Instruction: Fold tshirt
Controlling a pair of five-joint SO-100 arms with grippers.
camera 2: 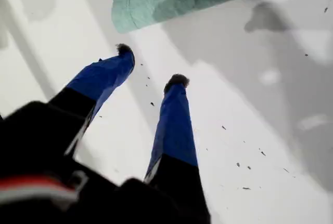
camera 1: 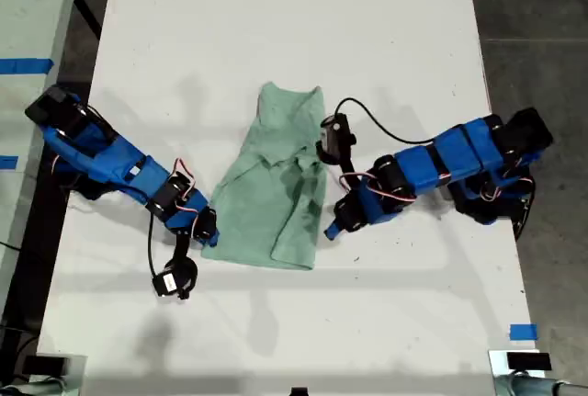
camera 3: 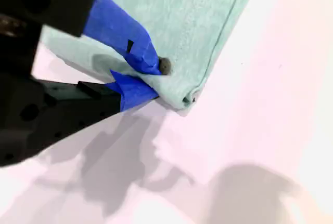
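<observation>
The tshirt (camera 1: 276, 185) lies partly folded and rumpled at the middle of the table (camera 1: 276, 28), neck end away from the exterior view's bottom edge. My second hand (camera 3: 156, 78) is clamped on one hem corner of the cloth, pinching what looks like a doubled layer right at the edge. My first hand (camera 2: 151, 65) hangs with its fingers spread and nothing between them, just short of another corner of the shirt. For a clean fold, I judge the spread hand should slide low onto its corner and bite both layers. Both corners should then lift together and travel level toward the neck, so the hem lands straight rather than skewed.
</observation>
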